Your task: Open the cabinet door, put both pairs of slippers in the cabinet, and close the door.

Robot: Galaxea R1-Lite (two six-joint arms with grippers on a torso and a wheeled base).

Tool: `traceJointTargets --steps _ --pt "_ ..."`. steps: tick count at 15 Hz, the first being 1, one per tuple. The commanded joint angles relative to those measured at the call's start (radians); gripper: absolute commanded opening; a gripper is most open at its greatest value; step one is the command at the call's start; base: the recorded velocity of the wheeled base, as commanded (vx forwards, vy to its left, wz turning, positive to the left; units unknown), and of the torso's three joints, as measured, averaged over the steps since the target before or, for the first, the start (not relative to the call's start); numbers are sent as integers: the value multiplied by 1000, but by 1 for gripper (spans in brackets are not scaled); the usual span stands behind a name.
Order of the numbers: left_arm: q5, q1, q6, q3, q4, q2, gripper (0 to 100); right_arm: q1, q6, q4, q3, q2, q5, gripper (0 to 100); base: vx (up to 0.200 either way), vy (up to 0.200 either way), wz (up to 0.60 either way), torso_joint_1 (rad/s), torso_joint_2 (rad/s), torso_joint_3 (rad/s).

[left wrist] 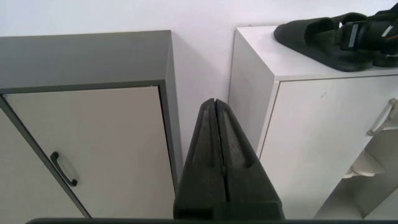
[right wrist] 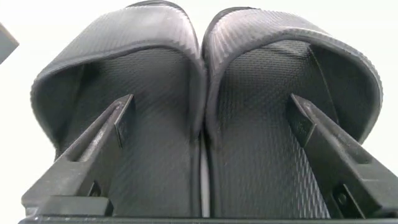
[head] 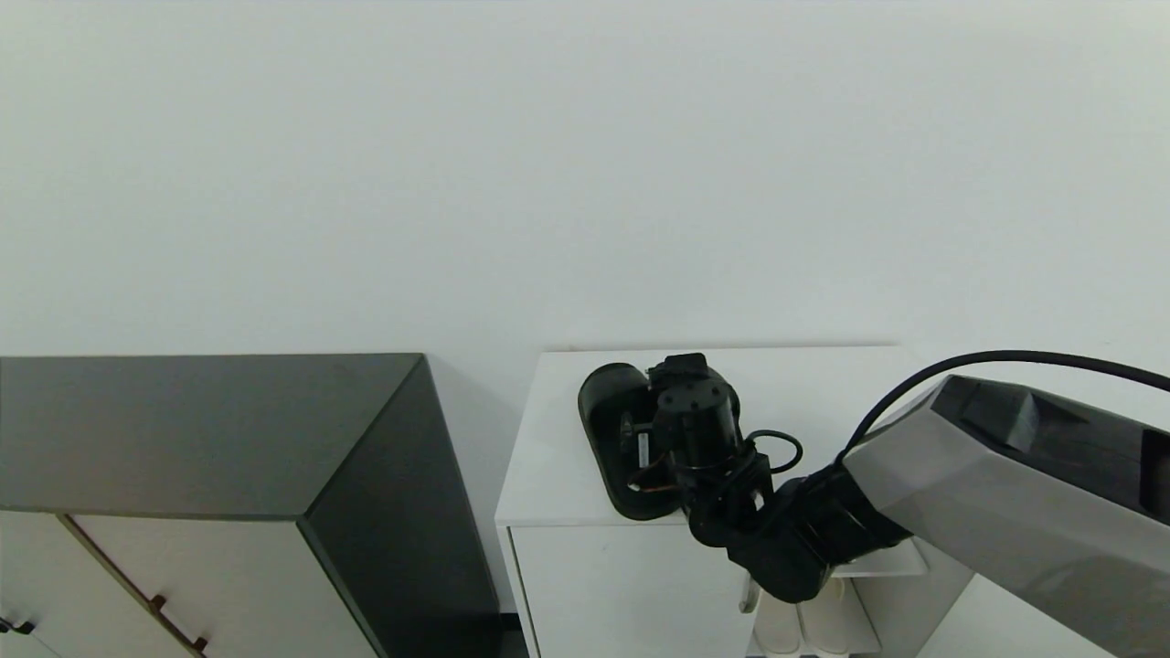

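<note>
**Slippers on the cabinet top, right tool spread into them**

Slippers, a black pair (head: 611,439), lie side by side on the top of a white cabinet (head: 558,457), right of centre in the lower half of the head view. Their toes point toward the white wall (head: 585,164) behind. The right tool (right wrist: 210,106) is over the pair, at the near ends of the slippers by the cabinet's front edge.

In the right wrist view the tool is wide open. One finger (right wrist: 93,149) reaches under the strap of the slipper on the picture's left (right wrist: 143,74). The other finger reaches under the strap of the slipper on the picture's right (right wrist: 273,74). The two inner strap walls, touching each other, stand between the fingers. Neither finger presses on them, so the tool grips nothing.

The left tool (left wrist: 214,155) is fully closed, its two fingers pressed flat together and holding nothing. It sits low in the gap between the two cabinets, apart from both.

The white cabinet's left door (left wrist: 311,130) is closed and has a pale handle (left wrist: 380,118) at its right edge. Right of that door the cabinet stands open. A pair of white slippers (head: 804,626) rests on a shelf inside, at the bottom of the head view.

A dark grey cabinet (head: 210,429) fills the lower left of the head view. It has cream doors (left wrist: 93,149) with dark handles (left wrist: 64,169).
</note>
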Motion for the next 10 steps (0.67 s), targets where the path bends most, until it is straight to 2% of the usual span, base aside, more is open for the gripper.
traceJointTargets --steps 1,6,10 --pt "0 0 0 0 0 0 0 -4 -1 1 -13 24 1 0 0 0 0 0 0 0" --pt "2 0 2 0 0 0 0 -2 -1 7 -47 25 3 0 0 0 0 0 0 0" --pt "0 0 2 0 0 0 0 21 -2 7 -5 -53 0 0 0 0 0 0 0 0"
